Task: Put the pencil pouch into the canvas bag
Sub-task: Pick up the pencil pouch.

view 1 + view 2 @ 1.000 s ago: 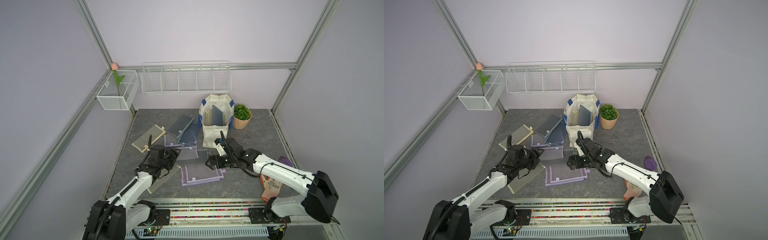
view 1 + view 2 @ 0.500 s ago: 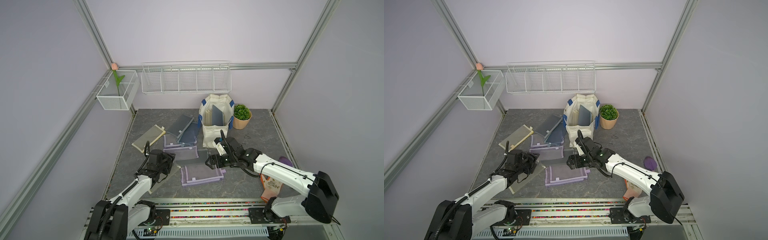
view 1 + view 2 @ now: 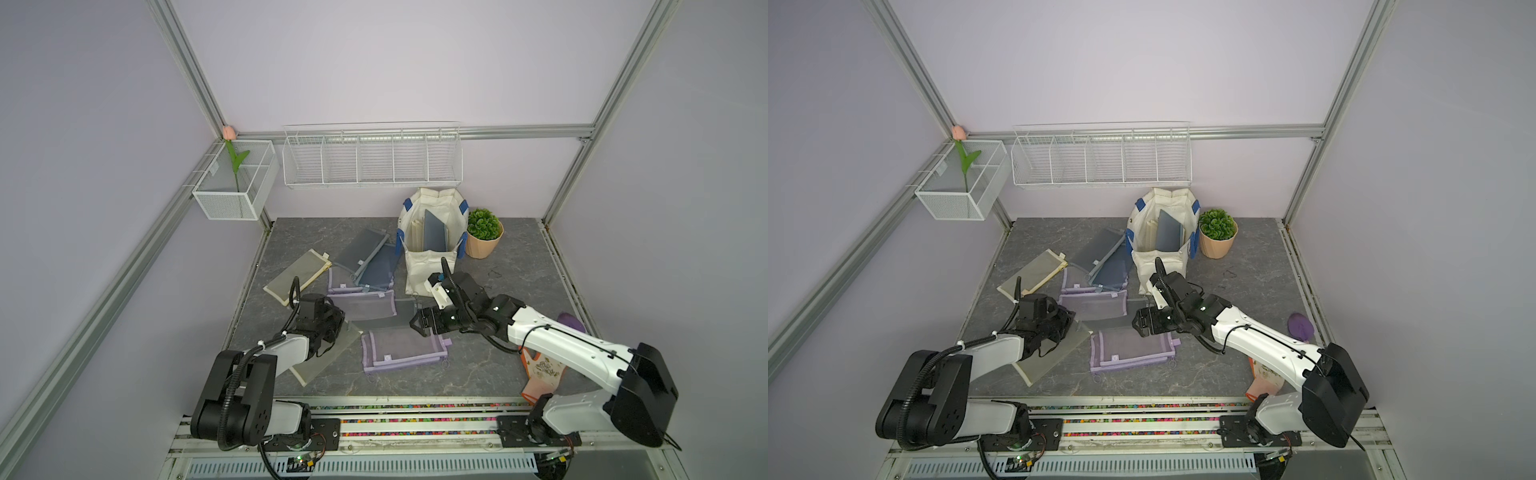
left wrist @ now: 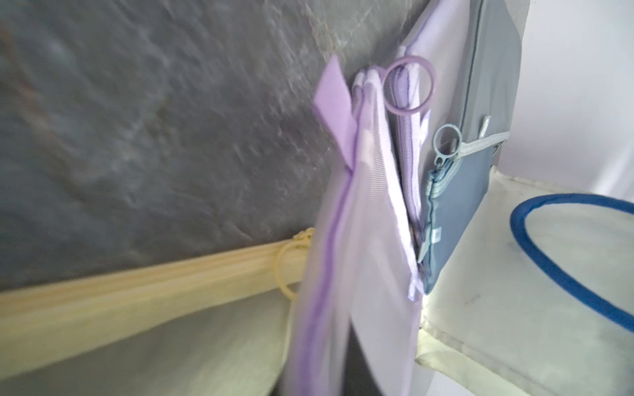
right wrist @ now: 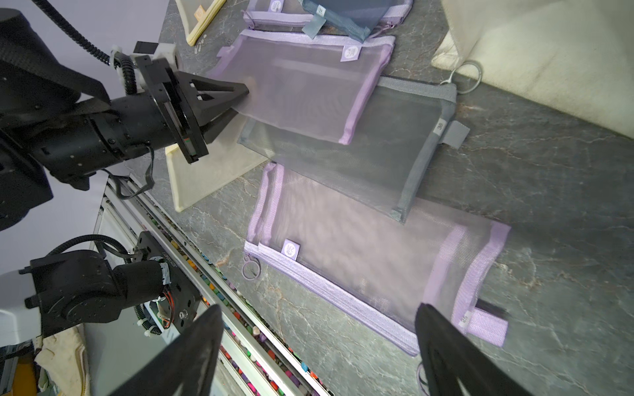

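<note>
Several flat pencil pouches lie on the grey table. My left gripper [image 3: 338, 322] is shut on the left edge of a purple mesh pencil pouch [image 3: 368, 305], and the pinch shows in the right wrist view at the left gripper [image 5: 242, 97] on the pouch [image 5: 302, 85]. The left wrist view shows that pouch [image 4: 360, 240] blurred and close. My right gripper [image 5: 320, 308] is open, hovering over the right end of another purple pouch [image 3: 403, 347]. The canvas bag [image 3: 424, 270] stands upright behind, blue handles at its corners, with a dark pouch [image 3: 434, 230] inside.
A grey mesh pouch [image 5: 360, 154] lies between the two purple ones. Beige pouches [image 3: 297, 276] [image 3: 328, 359] and blue ones [image 3: 374, 257] lie to the left. A potted plant [image 3: 482, 245] stands right of the bag. Wire baskets [image 3: 374, 158] hang on the back wall.
My left gripper has drawn a little toward the front and shut on the purple pouch's edge. The right arm has stayed still and open.
</note>
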Motion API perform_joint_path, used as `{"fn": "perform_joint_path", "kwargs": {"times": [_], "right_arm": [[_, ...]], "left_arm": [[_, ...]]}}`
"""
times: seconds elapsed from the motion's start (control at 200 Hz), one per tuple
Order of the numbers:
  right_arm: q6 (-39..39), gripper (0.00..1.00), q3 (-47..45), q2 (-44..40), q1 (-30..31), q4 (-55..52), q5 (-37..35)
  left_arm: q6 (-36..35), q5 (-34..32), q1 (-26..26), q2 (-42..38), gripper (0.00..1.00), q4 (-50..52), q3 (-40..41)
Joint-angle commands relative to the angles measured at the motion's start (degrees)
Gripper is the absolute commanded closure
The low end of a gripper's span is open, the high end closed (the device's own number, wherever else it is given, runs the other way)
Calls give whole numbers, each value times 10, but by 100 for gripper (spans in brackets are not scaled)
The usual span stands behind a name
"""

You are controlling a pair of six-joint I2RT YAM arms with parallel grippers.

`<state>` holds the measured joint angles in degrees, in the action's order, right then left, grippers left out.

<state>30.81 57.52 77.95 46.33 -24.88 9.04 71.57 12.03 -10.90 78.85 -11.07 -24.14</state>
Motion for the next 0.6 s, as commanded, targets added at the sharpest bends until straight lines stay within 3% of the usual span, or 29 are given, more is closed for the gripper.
{"fn": "perform_joint_path", "kwargs": {"times": [0.0,0.29,0.595], "right_arm": [[-1,11,-8,-28,2,-9,-6],[7,11,18,-57,1,-32,-11],[40,11,201,-39,-55,-100,51]], "left_arm": [[-10,-8,3,-24,100,0,-13],[-147,-46,-6,-183,100,256,-112],[-269,65,-69,-253,100,174,-167]]}}
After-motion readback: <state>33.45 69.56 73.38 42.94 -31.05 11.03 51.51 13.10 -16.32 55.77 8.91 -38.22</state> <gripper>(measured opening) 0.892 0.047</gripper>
